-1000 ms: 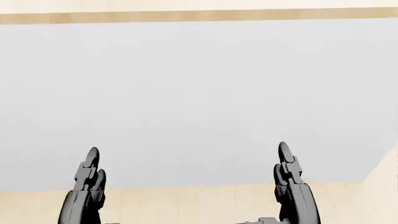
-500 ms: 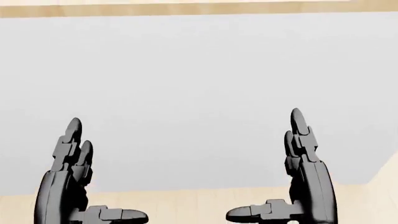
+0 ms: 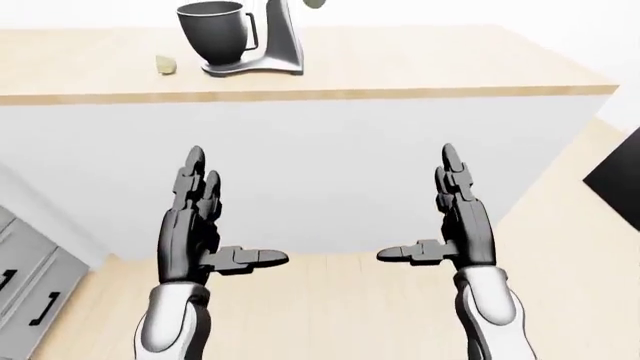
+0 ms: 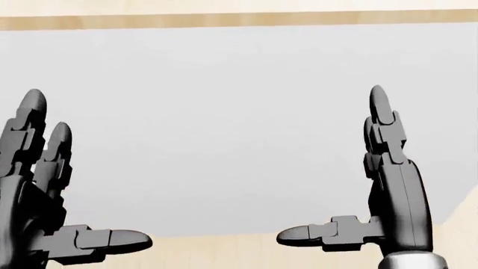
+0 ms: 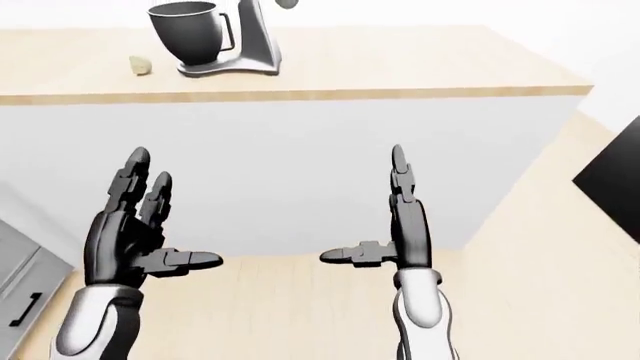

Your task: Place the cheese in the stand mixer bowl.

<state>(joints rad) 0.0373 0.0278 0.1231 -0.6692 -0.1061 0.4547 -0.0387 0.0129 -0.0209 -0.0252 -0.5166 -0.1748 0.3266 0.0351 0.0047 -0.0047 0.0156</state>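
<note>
Both arms have risen over the past second: in the head view the left hand [image 4: 45, 190] and right hand [image 4: 388, 190] now stand far higher against the pale cabinet face than they did, fingers pointing up, thumbs turned in toward each other. Each hand is spread wide and holds nothing. The lift reads as readying to reach, not yet a grasp; the robot seems to stand too low and too far off to touch anything on top.

The cheese [image 3: 166, 64], a small pale yellowish lump, lies on the worktop [image 3: 420, 67] just left of the stand mixer bowl [image 3: 212, 34] in the left-eye view, close to it but apart. The dark grey bowl sits on the silver stand mixer [image 3: 275, 45], whose head is cut off by the top edge of the view.

The worktop is light wood with a darker edge band over a plain white island front. Pale plank floor [image 3: 340, 307] runs below. Grey drawer fronts [image 3: 25, 292] with black handles show at lower left, a black panel [image 3: 615, 180] at far right.
</note>
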